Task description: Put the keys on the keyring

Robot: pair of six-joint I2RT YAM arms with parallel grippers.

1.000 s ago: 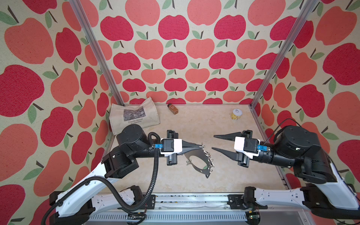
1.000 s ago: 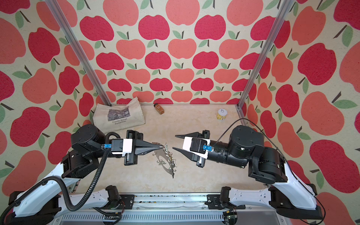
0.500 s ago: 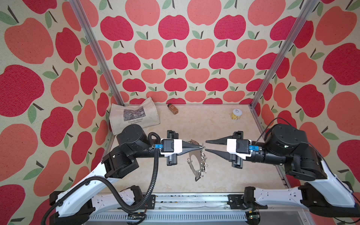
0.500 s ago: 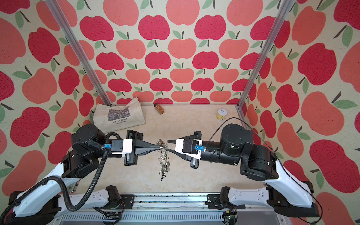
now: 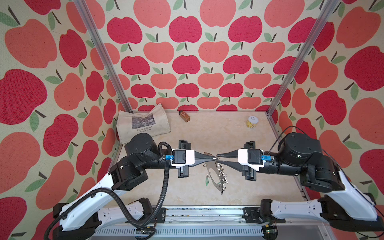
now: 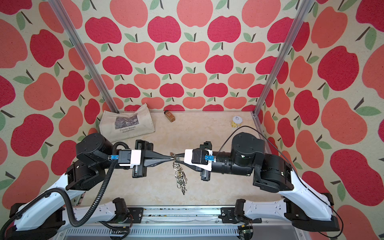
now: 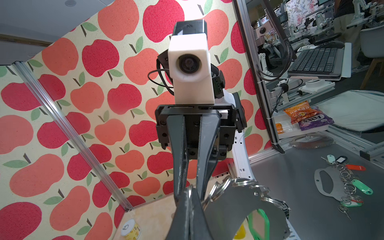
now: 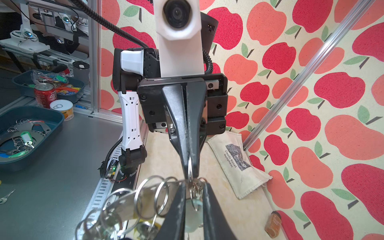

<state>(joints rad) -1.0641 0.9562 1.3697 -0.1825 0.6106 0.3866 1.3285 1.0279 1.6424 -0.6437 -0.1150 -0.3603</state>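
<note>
- Right wrist view looks along the right gripper [image 8: 194, 187] toward the left gripper [image 8: 190, 164]. The two meet tip to tip above the middle of the table [image 5: 239, 135].
- The left gripper's jaws are pressed fully together on one small split ring at the top of the keyring [image 7: 230, 205]. The flat grey plate hangs in the air below that ring, with its other rings dangling loose.
- The right gripper's fingers [image 8: 176, 209] stand only a narrow gap apart.
- The keys [image 8: 192, 218] show as a pale mint tag seen through that gap, hanging below and beyond the fingertips. The pads do not press the tag. The metal key itself is hidden.
- A bright green tag [image 5: 207, 181] hangs at the plate's left side, apart from both grippers.
- Judged from its look, the plate is thin, stiff and fairly light. Held by a single ring, it will likely swing and twist at any nudge.
- The split rings look smooth, springy and slippery, so they would be hard to pry open.
- The tag looks like light, hard, slick plastic. The best hold is probably across its flat faces, close to the key end, leaving the key's hole free to meet the ring.
</note>
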